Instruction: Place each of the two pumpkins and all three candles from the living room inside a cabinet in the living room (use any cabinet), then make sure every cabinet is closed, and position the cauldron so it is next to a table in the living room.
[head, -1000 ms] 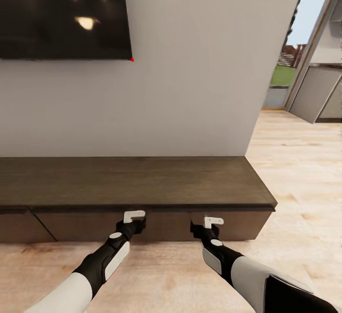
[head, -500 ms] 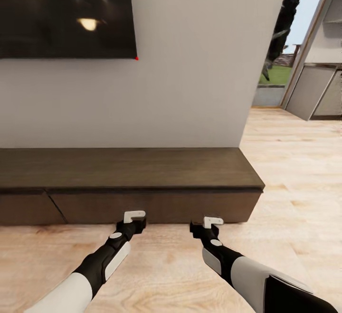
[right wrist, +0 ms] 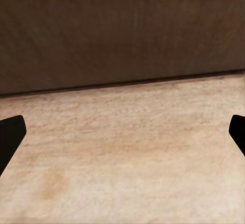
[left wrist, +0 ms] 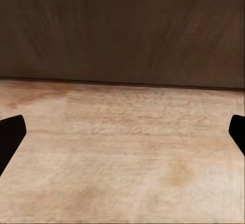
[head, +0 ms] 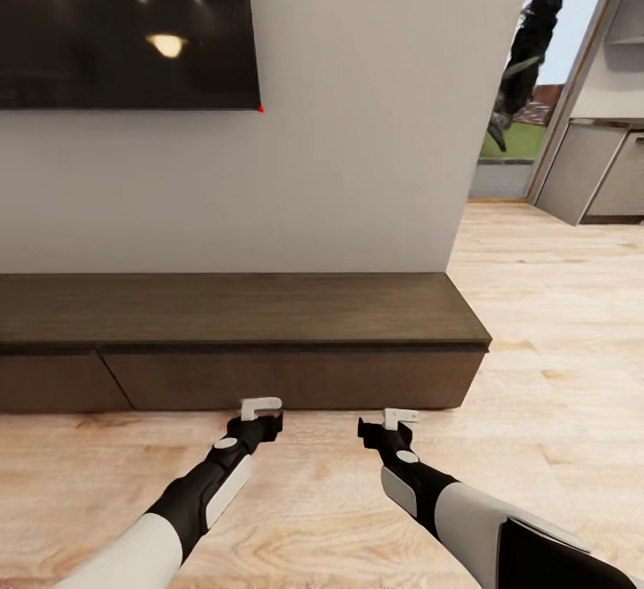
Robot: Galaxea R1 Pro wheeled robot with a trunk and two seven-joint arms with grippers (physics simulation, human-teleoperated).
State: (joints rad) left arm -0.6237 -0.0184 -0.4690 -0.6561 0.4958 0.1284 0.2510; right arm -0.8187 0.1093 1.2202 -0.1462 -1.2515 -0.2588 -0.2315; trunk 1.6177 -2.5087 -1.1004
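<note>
Before 1 cabinet [head: 268,366], 2 tools spread empty

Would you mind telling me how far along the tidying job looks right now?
Done: the long dark-brown wood cabinet has its visible drawer fronts shut. In hand: nothing; the left gripper and right gripper are open and empty above the pale wood floor. Left: whether anything is stored cannot be told.
</note>
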